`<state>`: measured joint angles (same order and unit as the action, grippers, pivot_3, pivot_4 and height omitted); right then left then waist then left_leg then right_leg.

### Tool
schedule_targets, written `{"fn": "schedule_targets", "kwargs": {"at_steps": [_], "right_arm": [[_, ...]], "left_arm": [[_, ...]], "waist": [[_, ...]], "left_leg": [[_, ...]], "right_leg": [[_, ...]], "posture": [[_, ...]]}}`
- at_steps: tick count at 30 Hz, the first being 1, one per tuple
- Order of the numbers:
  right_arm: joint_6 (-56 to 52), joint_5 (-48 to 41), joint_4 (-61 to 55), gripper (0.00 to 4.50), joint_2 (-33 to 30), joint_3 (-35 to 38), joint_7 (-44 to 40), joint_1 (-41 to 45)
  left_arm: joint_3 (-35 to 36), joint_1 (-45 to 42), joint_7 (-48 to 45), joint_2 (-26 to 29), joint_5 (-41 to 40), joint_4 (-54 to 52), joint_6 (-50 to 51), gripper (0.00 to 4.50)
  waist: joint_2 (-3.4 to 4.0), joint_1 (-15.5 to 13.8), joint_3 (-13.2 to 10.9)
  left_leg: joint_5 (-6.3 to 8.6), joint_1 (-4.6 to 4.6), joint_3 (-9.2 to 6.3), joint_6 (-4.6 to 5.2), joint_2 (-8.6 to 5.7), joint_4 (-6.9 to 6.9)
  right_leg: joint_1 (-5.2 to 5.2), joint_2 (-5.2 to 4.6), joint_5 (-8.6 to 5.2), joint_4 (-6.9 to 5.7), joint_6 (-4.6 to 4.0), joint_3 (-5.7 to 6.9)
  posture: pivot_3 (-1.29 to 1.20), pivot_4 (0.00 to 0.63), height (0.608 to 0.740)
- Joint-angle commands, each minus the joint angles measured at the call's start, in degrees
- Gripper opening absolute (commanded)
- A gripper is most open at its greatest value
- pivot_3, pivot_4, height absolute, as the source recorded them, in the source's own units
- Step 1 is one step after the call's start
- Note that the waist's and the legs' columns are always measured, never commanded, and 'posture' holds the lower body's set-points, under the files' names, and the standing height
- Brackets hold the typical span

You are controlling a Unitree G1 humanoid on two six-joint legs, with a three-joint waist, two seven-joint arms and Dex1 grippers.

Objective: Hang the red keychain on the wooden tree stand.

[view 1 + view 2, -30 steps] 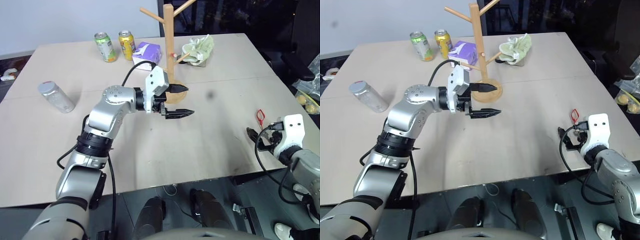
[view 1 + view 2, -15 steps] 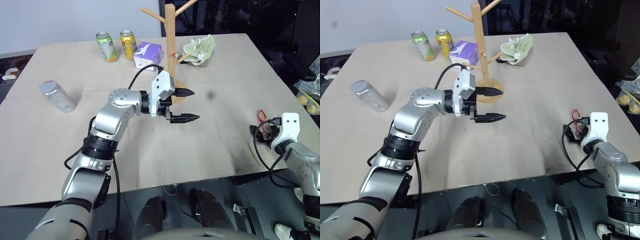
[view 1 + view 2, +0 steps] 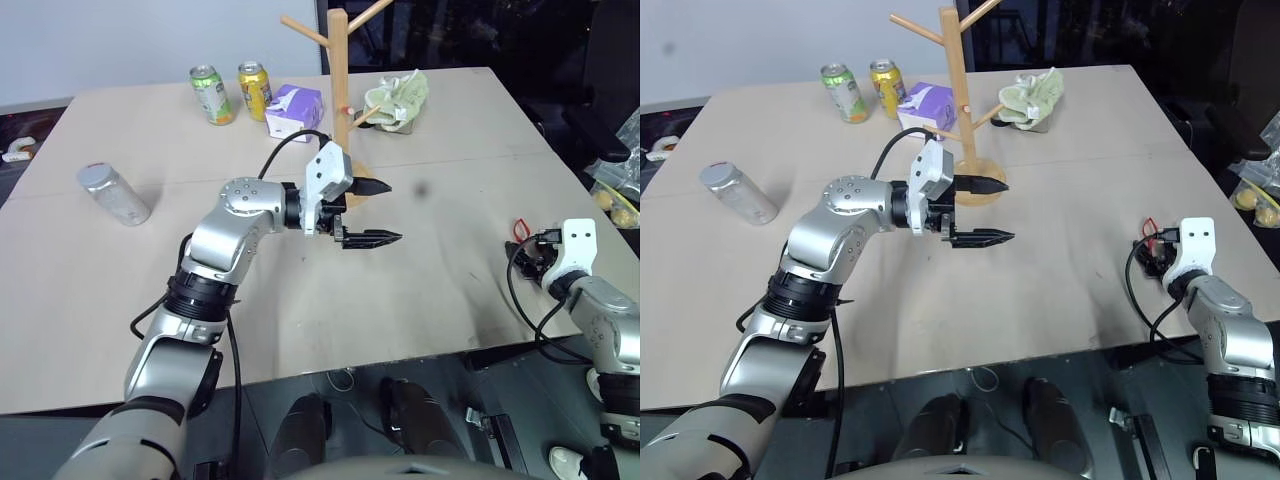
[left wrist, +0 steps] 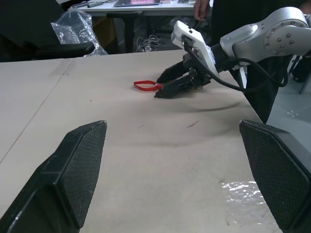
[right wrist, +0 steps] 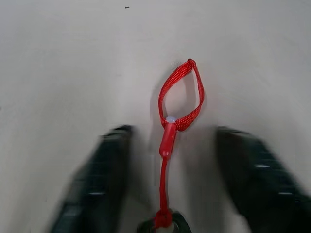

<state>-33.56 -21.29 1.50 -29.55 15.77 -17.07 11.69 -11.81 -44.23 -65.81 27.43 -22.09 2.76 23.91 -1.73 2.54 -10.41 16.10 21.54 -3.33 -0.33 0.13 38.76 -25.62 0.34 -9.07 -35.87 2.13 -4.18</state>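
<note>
My landmark is the wooden tree stand, which rises on its round disc base toward the far side of the table. My left gripper hovers just in front of that base, pointing across toward my right, its two black fingers spread wide with nothing between them. The red keychain lies flat on the tabletop well away from the stand, off to its right and nearer to me, close to the table's right edge. My right gripper sits low at the keychain: its two fingers stand partly apart, one on each side of the red cord, with the woven loop stretching out ahead of the tips and the small dark ring at the cord's other end lying between the fingers. I cannot tell whether either pad touches the cord. Left of the stand stand two soda cans and a purple box; a crumpled green cloth lies just to its right.
</note>
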Motion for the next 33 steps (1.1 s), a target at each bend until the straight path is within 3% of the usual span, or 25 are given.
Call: {"fn": "schedule_targets", "kwargs": {"at_steps": [1,4,12,20,26,33], "right_arm": [[-1.3,-0.6,-1.4,1.18,0.8,0.1,-0.8,-1.4],[-2.8,-1.3,-4.6,0.06,1.9,0.0,-0.4,-3.0],[-0.9,2.2,-14.3,0.06,2.3,-4.0,-1.4,-7.6],[9.0,8.4,-26.4,0.06,9.4,-15.4,1.1,1.1],[17.5,16.2,-20.0,0.06,14.5,-22.4,3.2,14.0],[27.8,20.4,-8.6,0.06,18.1,-25.1,2.2,23.5]], "left_arm": [[1.0,0.6,0.0,0.3,-0.8,-3.4,0.3,4.50],[1.1,1.3,-0.1,0.5,-1.1,-4.5,1.1,4.50],[3.0,2.0,0.6,1.6,-1.6,-4.9,2.1,4.50],[15.9,8.4,6.1,6.9,-15.0,-15.4,17.6,4.50],[29.1,11.2,19.7,7.0,-24.6,-20.3,27.5,4.50],[33.4,13.3,28.9,5.0,-29.6,-24.5,28.3,4.50]], "waist": [[0.00,0.0,0.0],[0.01,0.0,0.0],[0.02,0.1,0.0],[0.17,1.4,-0.1],[0.16,1.1,-0.1],[0.13,0.5,-0.1]], "left_leg": [[0.00,0.00,0.00,0.00,0.00,0.00],[0.00,0.00,-0.01,0.00,0.01,0.00],[0.00,-0.03,-0.05,0.00,0.01,0.00],[0.00,-0.06,-0.11,0.00,0.13,-0.04],[0.00,-0.17,-0.11,-0.01,0.05,-0.03],[0.00,-0.17,-0.16,-0.03,-0.02,-0.06]], "right_leg": [[0.00,0.00,0.00,0.00,0.00,0.00],[0.00,0.01,0.00,-0.01,0.00,0.00],[0.00,0.01,-0.01,-0.01,-0.01,0.05],[-0.08,0.10,0.00,-0.05,0.00,0.10],[-0.06,-0.02,0.00,-0.01,0.00,0.12],[-0.05,-0.13,0.02,0.00,-0.02,0.17]], "posture": [[0.00,0.150,0.740],[0.00,0.150,0.740],[0.00,0.150,0.740],[0.00,0.150,0.740],[0.00,0.150,0.740],[0.00,0.150,0.740]]}}
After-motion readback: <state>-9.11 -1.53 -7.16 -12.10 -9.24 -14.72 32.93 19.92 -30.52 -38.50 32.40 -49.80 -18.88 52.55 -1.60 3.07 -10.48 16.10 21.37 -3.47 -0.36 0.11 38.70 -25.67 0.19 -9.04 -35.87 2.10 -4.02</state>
